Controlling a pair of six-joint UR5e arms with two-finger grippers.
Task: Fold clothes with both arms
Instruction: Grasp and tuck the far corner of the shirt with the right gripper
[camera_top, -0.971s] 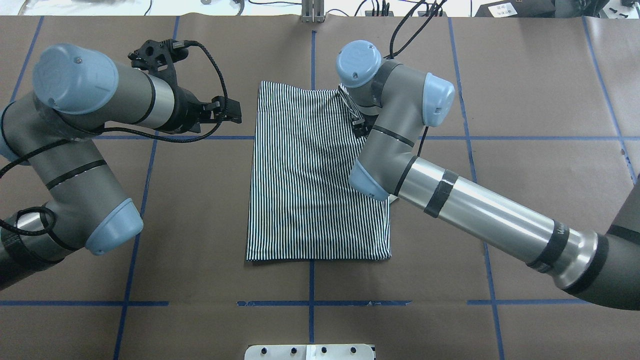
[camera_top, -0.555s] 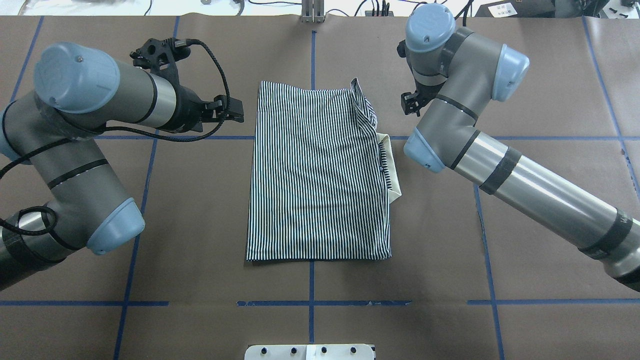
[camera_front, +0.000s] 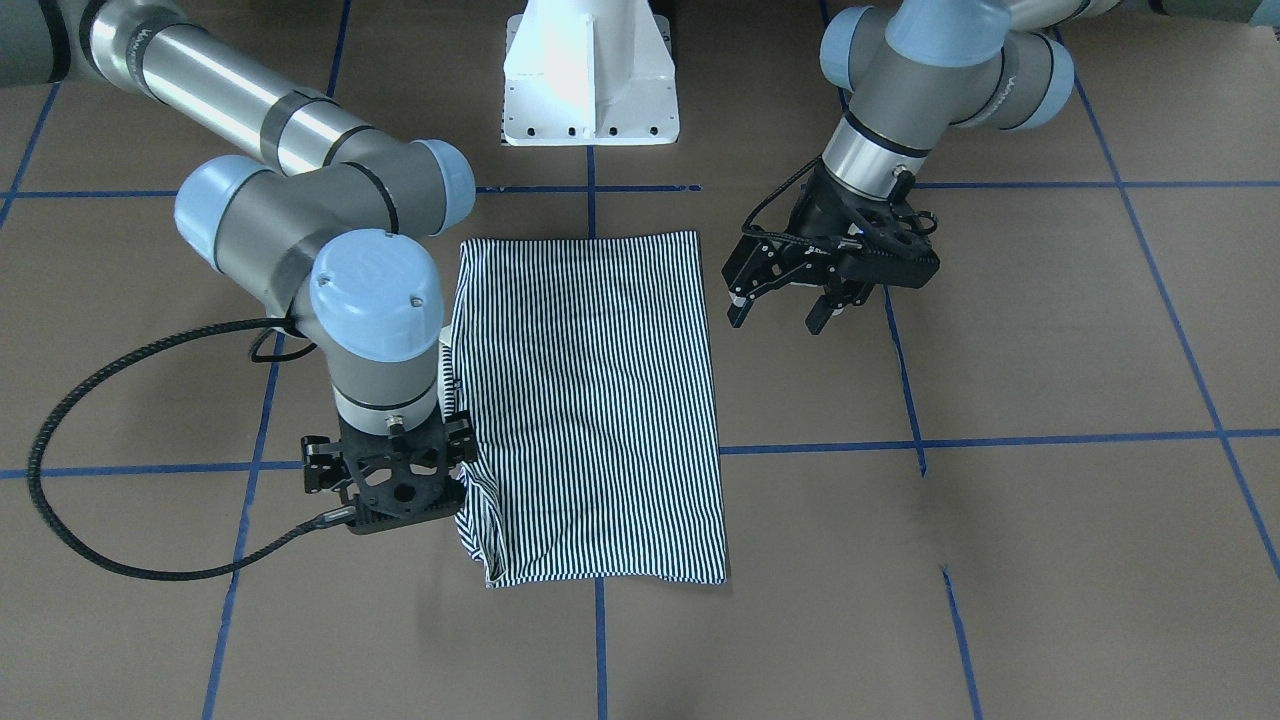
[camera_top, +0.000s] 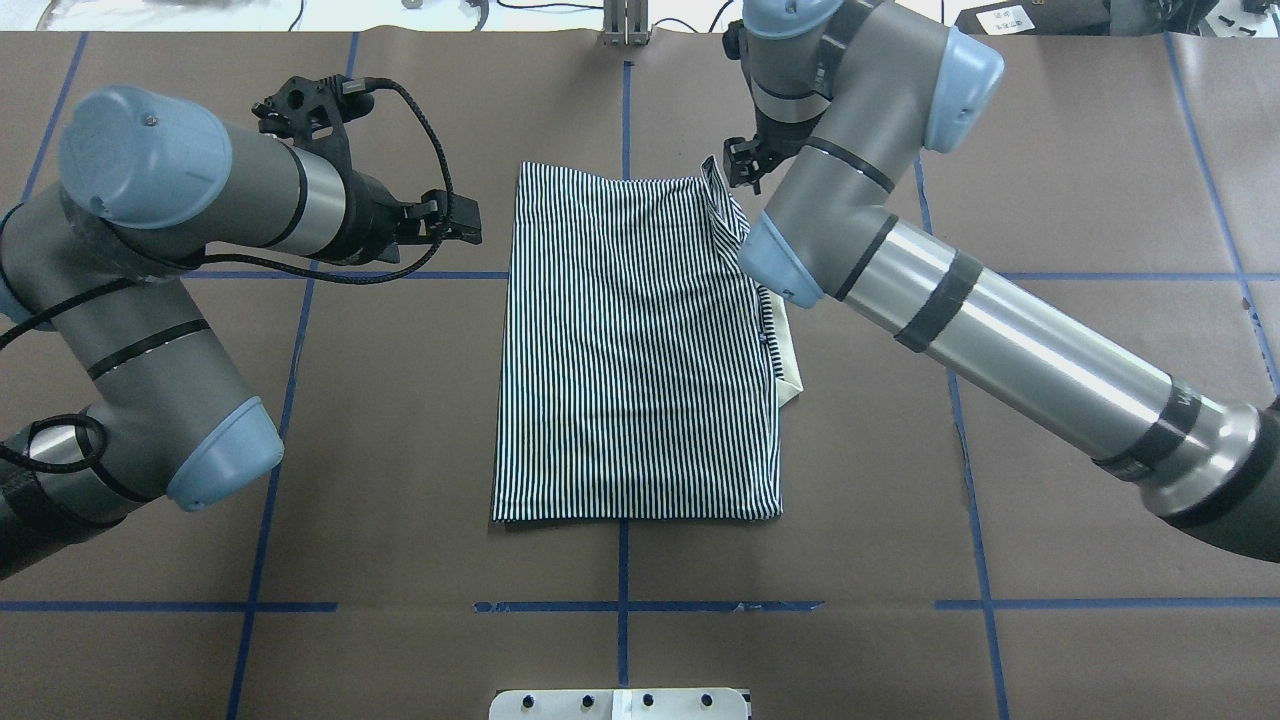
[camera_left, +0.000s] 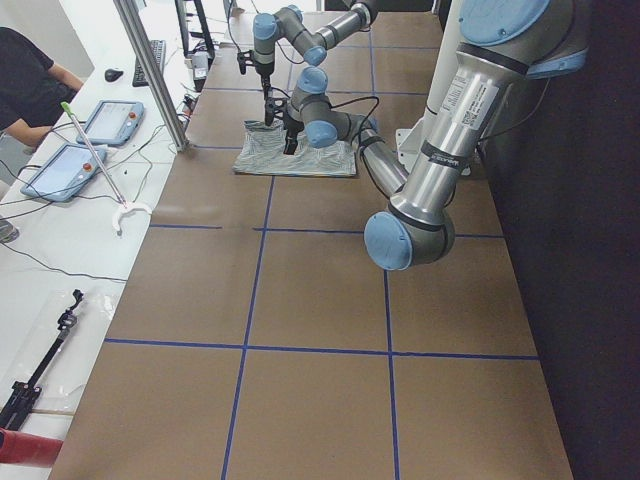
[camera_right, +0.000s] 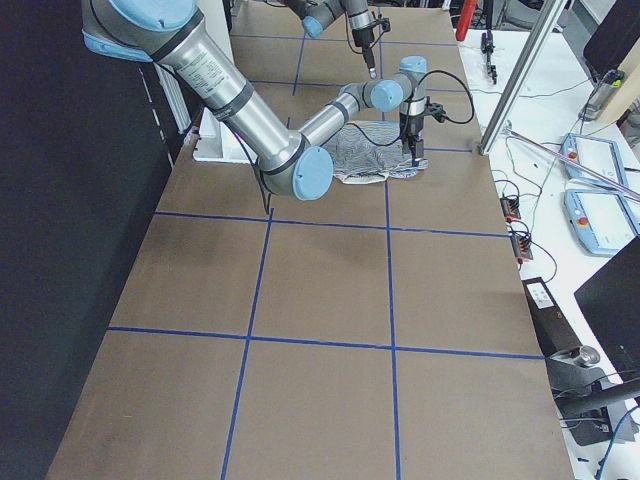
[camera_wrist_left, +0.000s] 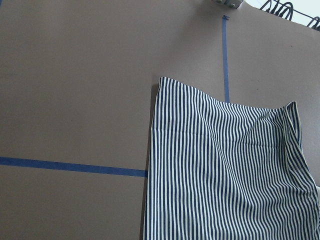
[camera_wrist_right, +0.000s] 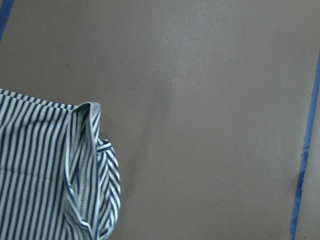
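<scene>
The polo shirt (camera_top: 630, 350) is laid folded on the worktop (camera_top: 1080, 150), just let go by the right pincer (camera_top: 742, 168), which is wide open, while the left pincer (camera_front: 776, 322) is held wide alongside, so another fold seems due

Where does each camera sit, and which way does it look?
Front-facing: across the table, facing the robot, down on the shirt; left arm, right arm, white base.
Overhead: behind the robot, looking forward and down; both arms.
Left side: table's end, along it; left arm near.
Right side: opposite end; right arm near.
Left wrist: down on the shirt's corner; no robot parts.
Right wrist: down on a rumpled shirt edge; none.
Shared: front-facing and overhead both show shirt and arms.
</scene>
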